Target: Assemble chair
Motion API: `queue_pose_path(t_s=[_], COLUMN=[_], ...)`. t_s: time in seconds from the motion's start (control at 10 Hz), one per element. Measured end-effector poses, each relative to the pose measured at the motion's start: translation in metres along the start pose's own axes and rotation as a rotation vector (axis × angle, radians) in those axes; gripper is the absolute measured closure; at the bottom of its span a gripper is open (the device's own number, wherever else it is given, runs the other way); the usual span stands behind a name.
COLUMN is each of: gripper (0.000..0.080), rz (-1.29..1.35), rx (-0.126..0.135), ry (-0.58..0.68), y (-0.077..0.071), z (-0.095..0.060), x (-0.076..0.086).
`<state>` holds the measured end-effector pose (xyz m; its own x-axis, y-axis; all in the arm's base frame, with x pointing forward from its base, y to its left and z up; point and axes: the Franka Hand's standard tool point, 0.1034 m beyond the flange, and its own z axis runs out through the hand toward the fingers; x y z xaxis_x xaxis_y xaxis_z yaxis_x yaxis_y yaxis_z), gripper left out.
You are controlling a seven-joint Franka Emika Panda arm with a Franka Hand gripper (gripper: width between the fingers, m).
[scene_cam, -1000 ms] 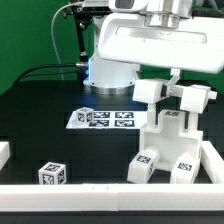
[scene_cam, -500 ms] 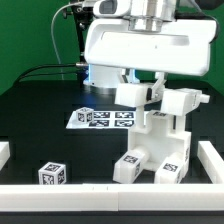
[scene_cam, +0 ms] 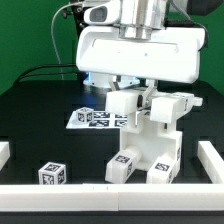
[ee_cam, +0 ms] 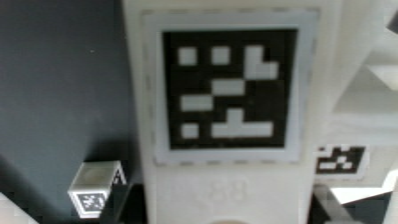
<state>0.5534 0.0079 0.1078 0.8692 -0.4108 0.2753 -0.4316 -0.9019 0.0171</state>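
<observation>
Gripper (scene_cam: 143, 98) fingers clamp the upper part of the half-built chair (scene_cam: 148, 150), which stands tilted on the table (scene_cam: 40, 130) by the front rail (scene_cam: 90, 191); an off-centre grip could let it pivot and strike the rail.

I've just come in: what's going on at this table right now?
The robot arm's gripper is clamped on the partly built white chair, near its top. The chair is at the front of the black table. One loose tagged block lies apart toward the exterior view's left, and the marker board lies behind the chair.
</observation>
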Motion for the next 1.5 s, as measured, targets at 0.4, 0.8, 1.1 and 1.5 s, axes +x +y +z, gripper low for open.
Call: queue_pose_path(t_s=[0.4,0.8,1.1,1.5], gripper=[0.0512,0.0512,0.0512,0.0512], rz=[-0.006,0.037,0.040,-0.096], rx=[-0.004,-0.023,-0.024,-0.028], ry=[0.083,0.116,0.116,0.096], y=[-0.005,-0.014,-0.013,-0.005], z=[0.003,0.005,0.006,0.010], x=[0.010,0.007,0.007,0.021])
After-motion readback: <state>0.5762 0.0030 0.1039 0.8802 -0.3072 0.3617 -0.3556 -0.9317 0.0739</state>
